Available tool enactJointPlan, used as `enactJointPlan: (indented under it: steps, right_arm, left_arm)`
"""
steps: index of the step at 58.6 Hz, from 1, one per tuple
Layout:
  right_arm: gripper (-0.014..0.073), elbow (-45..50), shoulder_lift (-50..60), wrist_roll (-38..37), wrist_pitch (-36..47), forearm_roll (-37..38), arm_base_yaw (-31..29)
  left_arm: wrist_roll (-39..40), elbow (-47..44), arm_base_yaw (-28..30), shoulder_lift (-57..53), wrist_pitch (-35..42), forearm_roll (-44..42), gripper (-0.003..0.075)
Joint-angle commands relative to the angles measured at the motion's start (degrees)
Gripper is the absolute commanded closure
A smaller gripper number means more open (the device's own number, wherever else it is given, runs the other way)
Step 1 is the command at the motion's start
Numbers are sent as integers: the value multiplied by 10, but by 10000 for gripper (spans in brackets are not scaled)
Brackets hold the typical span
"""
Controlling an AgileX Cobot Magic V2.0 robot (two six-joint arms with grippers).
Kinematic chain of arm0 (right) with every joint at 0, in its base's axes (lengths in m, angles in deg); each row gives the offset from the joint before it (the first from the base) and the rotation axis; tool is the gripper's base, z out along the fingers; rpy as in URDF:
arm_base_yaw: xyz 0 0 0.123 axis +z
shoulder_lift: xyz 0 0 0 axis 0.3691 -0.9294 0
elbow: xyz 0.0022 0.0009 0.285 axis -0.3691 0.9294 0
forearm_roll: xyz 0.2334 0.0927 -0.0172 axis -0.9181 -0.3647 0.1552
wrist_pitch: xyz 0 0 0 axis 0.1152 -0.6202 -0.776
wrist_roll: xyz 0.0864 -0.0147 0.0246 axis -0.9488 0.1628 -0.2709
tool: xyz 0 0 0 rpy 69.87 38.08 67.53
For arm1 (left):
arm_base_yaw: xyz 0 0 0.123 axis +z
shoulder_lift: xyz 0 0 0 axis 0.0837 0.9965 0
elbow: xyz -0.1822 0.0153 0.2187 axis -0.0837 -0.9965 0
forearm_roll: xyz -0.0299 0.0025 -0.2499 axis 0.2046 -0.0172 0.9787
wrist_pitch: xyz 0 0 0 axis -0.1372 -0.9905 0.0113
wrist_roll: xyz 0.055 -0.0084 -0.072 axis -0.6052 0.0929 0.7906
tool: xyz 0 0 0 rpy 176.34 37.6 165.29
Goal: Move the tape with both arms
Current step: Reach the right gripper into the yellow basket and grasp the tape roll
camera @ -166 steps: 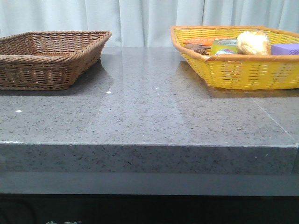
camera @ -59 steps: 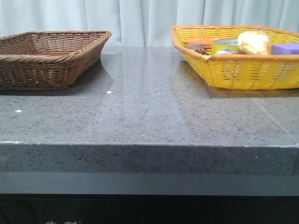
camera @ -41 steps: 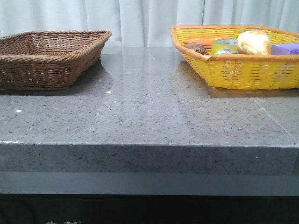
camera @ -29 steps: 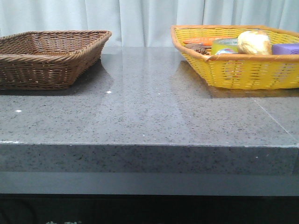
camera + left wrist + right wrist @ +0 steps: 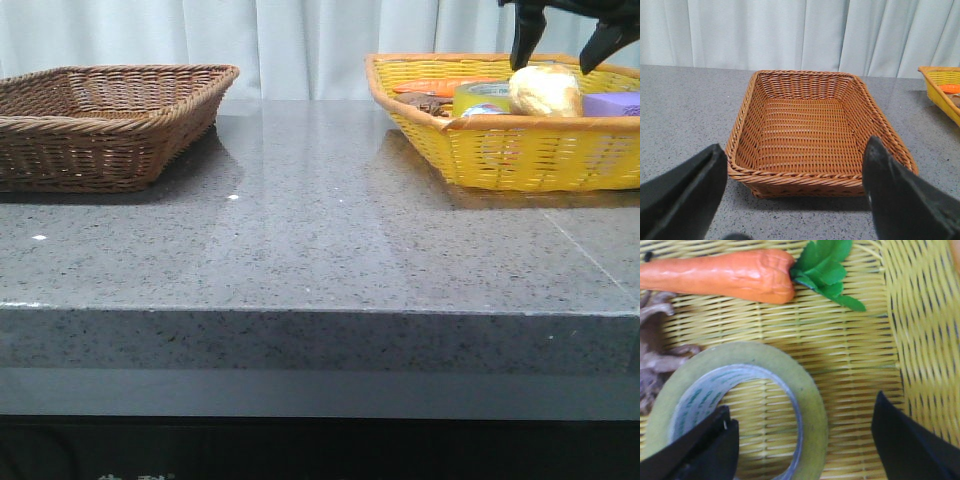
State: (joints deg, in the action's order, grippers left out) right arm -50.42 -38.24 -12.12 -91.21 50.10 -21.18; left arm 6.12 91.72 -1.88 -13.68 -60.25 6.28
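**Claws spread wide, holding nothing**

Hovering above the yellow basket (image 5: 520, 150) at the table's far right: right claw (image 5: 562, 55), its two dark tips well apart, gripping nothing. Lying flat on the basket floor below it: tape (image 5: 735, 410), white core with green lettering facing up, one finger (image 5: 705, 450) overlapping the roll's near edge in the wrist view, the other off to the side over bare weave. Not touching the roll. Resting beyond the tape: carrot (image 5: 720, 275) with green leaves, and a brown lump (image 5: 652, 350) just beside the roll. Sitting in the same basket in the front view: bun (image 5: 544, 92) and purple block (image 5: 612, 104).

Hanging over the grey table (image 5: 320, 230) just short of the brown basket (image 5: 815, 130): left claw (image 5: 795, 195), likewise spread wide and holding nothing.
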Motion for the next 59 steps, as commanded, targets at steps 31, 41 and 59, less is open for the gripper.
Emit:
enactJointPlan:
  steps: [31, 41, 59]
  right_arm:
    - [388, -27, 5, -15, 16, 10, -16]
    - [568, -29, 5, -14, 15, 9, -16]
    - [610, -30, 56, -14, 15, 9, -16]
  left_arm:
    - [7, 21, 2, 5, 50, 4, 178]
    - [7, 21, 2, 5, 50, 4, 178]
    - [7, 21, 2, 5, 50, 4, 178]
